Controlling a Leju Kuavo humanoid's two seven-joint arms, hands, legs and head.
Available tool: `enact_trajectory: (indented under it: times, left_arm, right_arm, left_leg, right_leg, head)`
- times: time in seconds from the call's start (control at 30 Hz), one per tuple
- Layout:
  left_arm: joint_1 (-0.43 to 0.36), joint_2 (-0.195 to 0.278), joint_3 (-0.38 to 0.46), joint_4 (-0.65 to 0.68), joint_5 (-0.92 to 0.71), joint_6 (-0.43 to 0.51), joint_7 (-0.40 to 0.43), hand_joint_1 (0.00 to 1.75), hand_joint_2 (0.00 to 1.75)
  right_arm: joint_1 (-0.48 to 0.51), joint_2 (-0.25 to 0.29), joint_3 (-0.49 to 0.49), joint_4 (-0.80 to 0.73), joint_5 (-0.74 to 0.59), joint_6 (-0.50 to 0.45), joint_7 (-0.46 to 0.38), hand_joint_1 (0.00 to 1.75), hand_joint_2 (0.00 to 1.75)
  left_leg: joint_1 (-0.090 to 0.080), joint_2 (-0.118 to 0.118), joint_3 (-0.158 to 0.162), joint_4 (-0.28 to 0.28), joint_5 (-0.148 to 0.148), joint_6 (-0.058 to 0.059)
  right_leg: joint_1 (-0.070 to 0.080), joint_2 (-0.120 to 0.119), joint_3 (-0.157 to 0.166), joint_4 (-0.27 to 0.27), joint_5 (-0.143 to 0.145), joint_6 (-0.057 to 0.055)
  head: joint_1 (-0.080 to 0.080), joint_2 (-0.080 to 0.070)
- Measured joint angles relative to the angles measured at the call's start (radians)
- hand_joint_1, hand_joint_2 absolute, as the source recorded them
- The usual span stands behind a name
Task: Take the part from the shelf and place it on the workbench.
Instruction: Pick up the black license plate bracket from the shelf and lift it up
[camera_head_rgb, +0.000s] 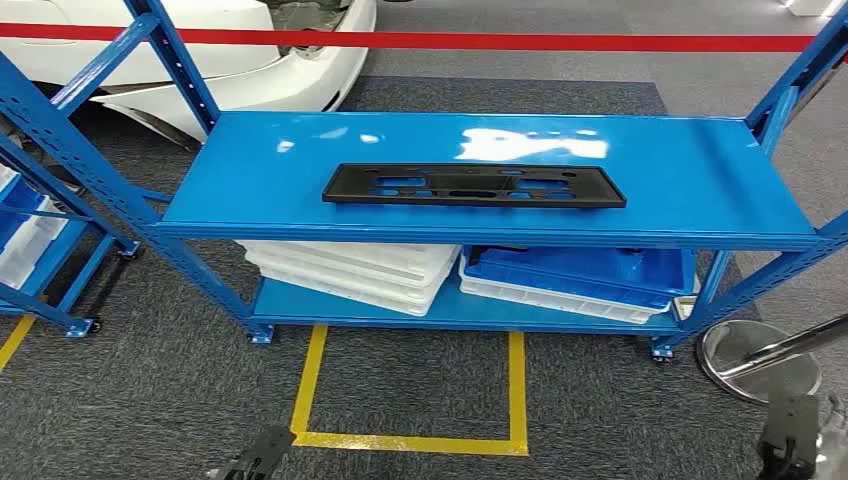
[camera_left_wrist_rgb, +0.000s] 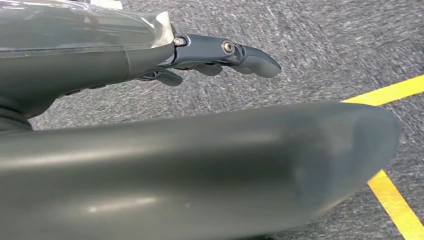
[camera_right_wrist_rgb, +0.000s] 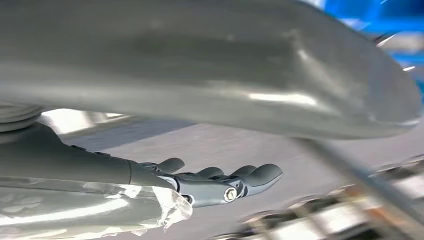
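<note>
Part (camera_head_rgb: 473, 186) lies flat mid-shelf (camera_head_rgb: 700, 180) at your 12 o'clock, both hands (camera_left_wrist_rgb: 220, 52) (camera_right_wrist_rgb: 220, 182) low, empty, fingers apart; you risk shoving it off the far edge reaching in.

The right robot hand (camera_right_wrist_rgb: 220, 182) hangs empty, fingers (camera_right_wrist_rgb: 262, 174) extended.
</note>
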Motion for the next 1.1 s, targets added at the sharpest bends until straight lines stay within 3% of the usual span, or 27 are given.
enact_trajectory:
  times: [0.2, 0.57, 1.1]
  left_arm:
    - [-0.001, -0.003, 0.0, 0.0, -0.01, -0.004, 0.0, 0.0, 0.0]
    - [-0.018, -0.012, -0.004, 0.001, -0.055, -0.012, 0.002, 0.0, 0.0]
    - [-0.035, -0.019, -0.02, 0.005, -0.107, -0.029, 0.005, 0.0, 0.0]
  right_arm:
    - [-0.003, 0.002, 0.108, -0.047, -0.005, 0.012, -0.005, 0.0, 0.0]
    - [-0.007, 0.004, 0.498, -0.179, -0.026, 0.048, -0.033, 0.0, 0.0]
    - [-0.007, 0.004, 1.086, -0.336, -0.062, 0.023, -0.075, 0.0, 0.0]
  left_leg:
    - [0.0, 0.0, -0.003, 0.0, 0.0, 0.0]
    - [0.0, 0.0, -0.002, 0.0, 0.0, 0.0]
    - [0.0, 0.0, -0.002, 0.0, 0.0, 0.0]
  right_leg:
    - [0.0, -0.002, 0.0, 0.0, 0.0, 0.0]
    - [0.0, -0.001, 0.0, 0.0, 0.0, 0.0]
    - [0.001, 0.0, -0.001, 0.0, 0.0, 0.0]
  head:
    - [0.0, 0.0]
    - [0.0, 0.0]
    - [0.0, 0.0]
